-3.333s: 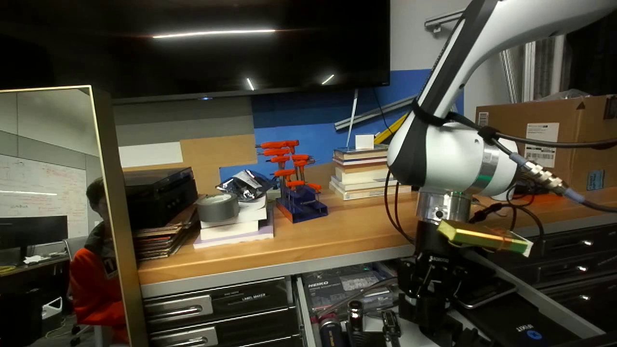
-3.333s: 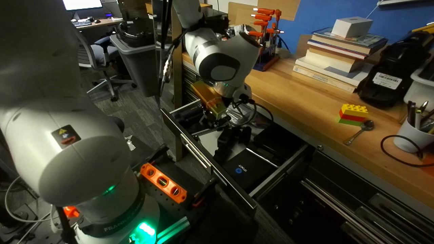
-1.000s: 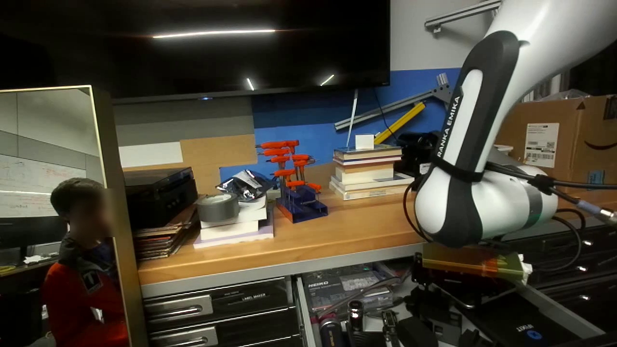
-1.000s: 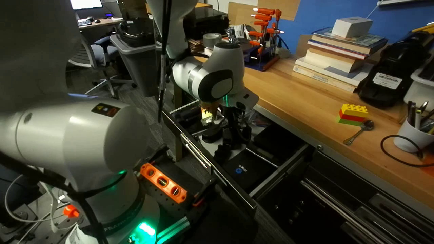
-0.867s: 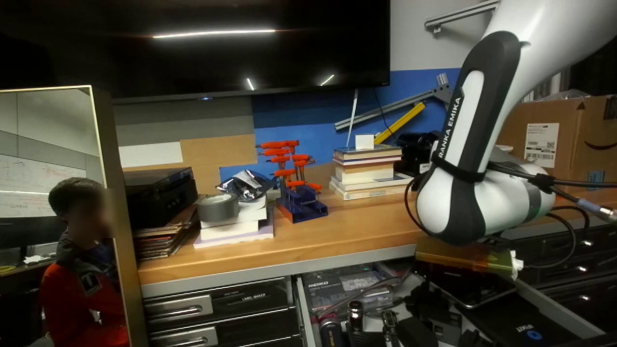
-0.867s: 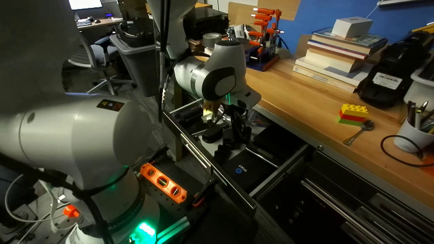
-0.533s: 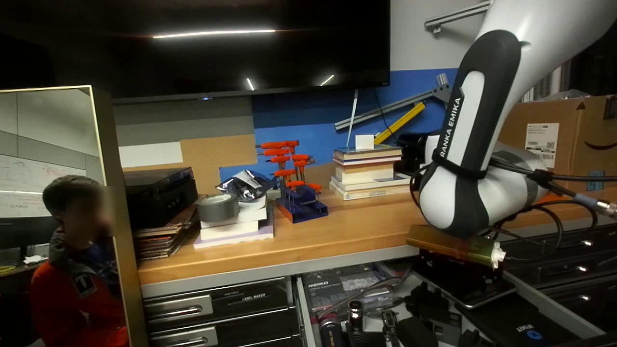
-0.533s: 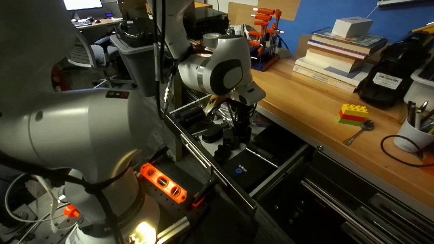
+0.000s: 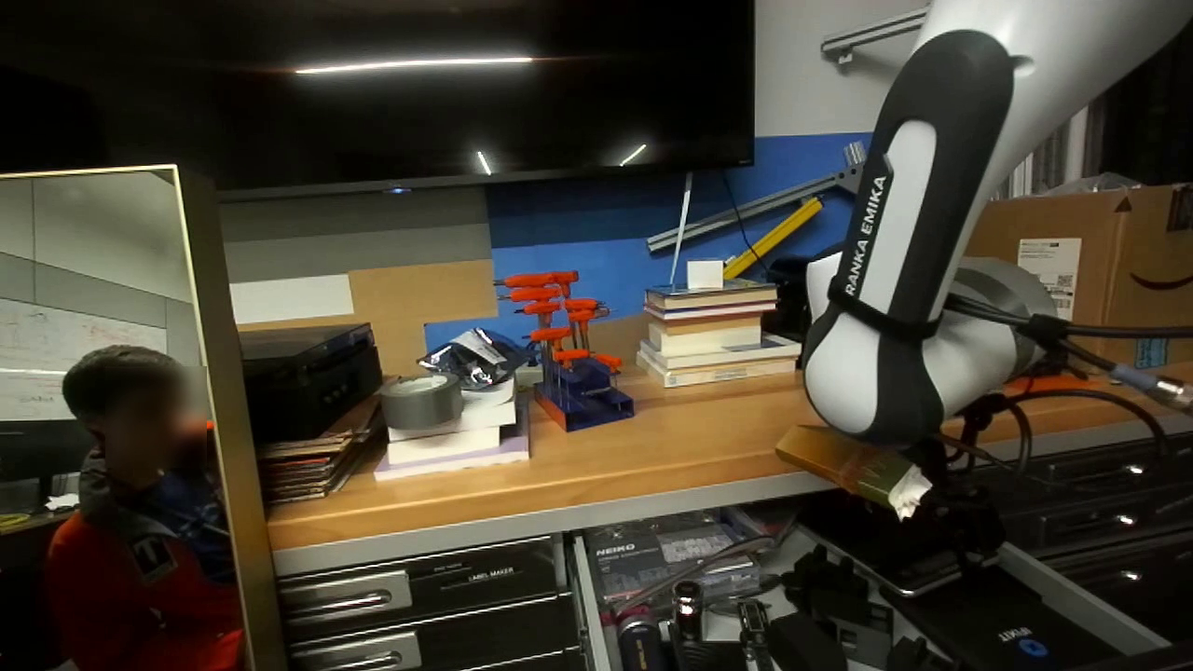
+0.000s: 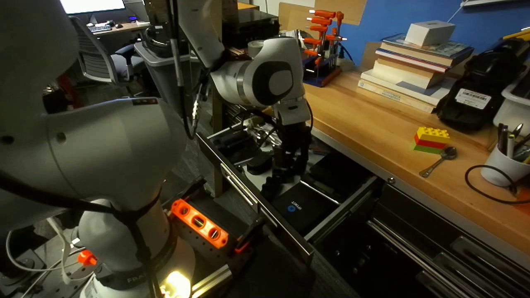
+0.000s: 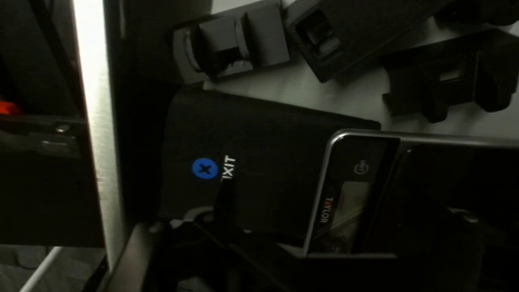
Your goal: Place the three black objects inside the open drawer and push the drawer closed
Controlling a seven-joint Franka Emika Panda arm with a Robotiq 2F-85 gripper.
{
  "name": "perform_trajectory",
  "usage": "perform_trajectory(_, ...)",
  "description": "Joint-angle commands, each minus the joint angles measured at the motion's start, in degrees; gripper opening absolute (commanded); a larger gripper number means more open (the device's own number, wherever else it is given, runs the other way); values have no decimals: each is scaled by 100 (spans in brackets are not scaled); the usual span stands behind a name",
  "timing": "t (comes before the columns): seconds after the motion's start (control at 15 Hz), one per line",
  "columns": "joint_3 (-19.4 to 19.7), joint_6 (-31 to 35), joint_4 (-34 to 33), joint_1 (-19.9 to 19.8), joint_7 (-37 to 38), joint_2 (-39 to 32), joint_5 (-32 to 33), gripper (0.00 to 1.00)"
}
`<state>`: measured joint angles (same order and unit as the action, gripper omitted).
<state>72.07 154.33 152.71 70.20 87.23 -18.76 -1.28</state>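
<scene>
Three chunky matte-black objects lie inside the open drawer [image 10: 240, 182]. In the wrist view these are a block with two curved ribs [image 11: 265, 40], a longer black block [image 11: 361, 36] beside it, and a pronged black piece [image 11: 454, 77]. An exterior view shows a cluster of black pieces [image 9: 829, 582], overlapping so their outlines blur together. My gripper [image 10: 291, 164] hangs low over the drawer, pointing down, its fingers apart and nothing seen between them. In the wrist view the dark fingers sit at the bottom, above the scale and away from the black pieces.
A flat IFIXIT case [image 11: 263, 162] and a glossy Taylor scale [image 11: 352, 194] lie in the drawer. Torches [image 9: 643, 638] and a NEIKO box [image 9: 652, 559] fill its far side. An amber box [image 9: 853, 471] rides on my wrist. The worktop edge [image 9: 559, 517] overhangs.
My gripper has left the black objects, moving across toward the scale and turning at the wrist. Several black pieces it covered earlier now show. The drawer has stayed out.
</scene>
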Motion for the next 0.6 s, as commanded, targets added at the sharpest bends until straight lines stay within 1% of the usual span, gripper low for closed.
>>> perform_trajectory(0.0,737,-597,135,789,937,-179,-72,100)
perform_trajectory(0.13,994,-996,214,930,1251,-168,-126,100)
perform_trajectory(0.33,1217,-1543,339,1012,1716,-157,-258,100)
perform_trajectory(0.53,1016,-2183,419,828,2097,11,-611,100)
